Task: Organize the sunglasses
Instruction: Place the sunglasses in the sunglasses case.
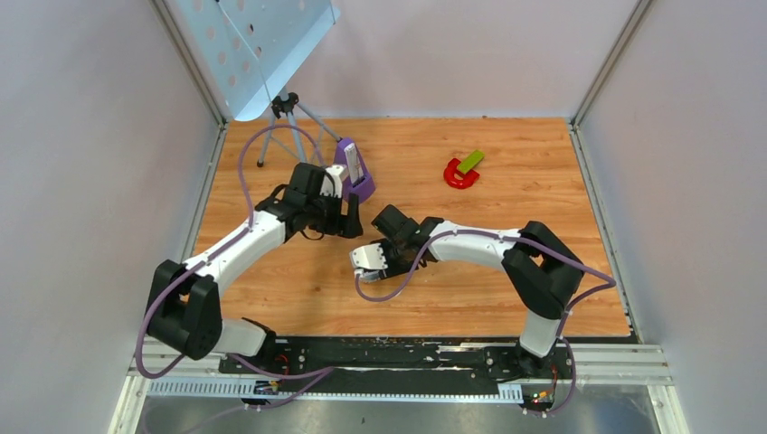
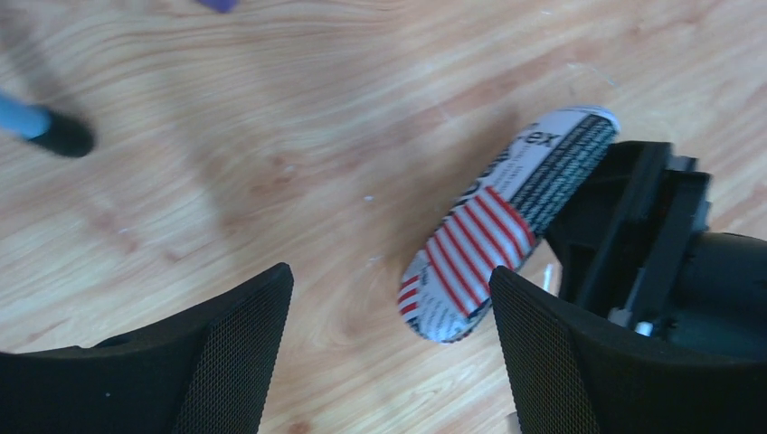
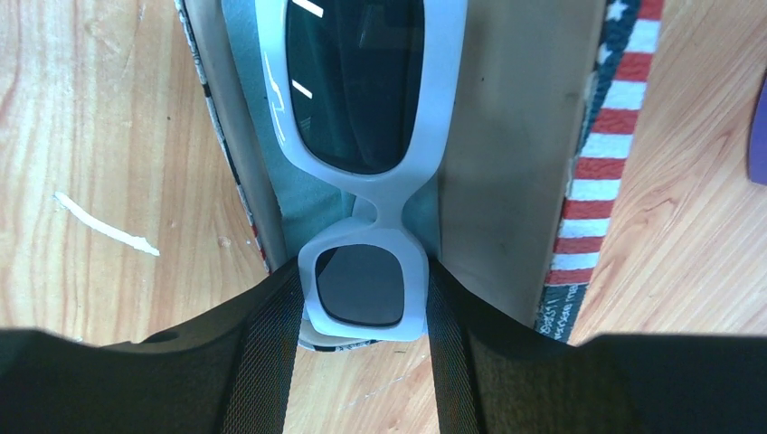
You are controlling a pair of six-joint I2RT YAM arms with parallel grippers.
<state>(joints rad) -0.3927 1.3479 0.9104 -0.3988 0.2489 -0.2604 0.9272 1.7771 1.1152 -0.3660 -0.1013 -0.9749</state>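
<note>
The sunglasses sit in the open case, 1 lens end clamped between the right fingers; the left fingers stand apart. Likely light, stiff, slippery plastic: hold the frame, not lenses.

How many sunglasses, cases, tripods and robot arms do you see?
Sunglasses: 1
Case: 1
Tripod: 1
Robot arms: 2
Total: 5

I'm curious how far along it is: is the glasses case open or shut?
Open. In the right wrist view the case shows its beige lining, with the sunglasses lying in it.
</note>
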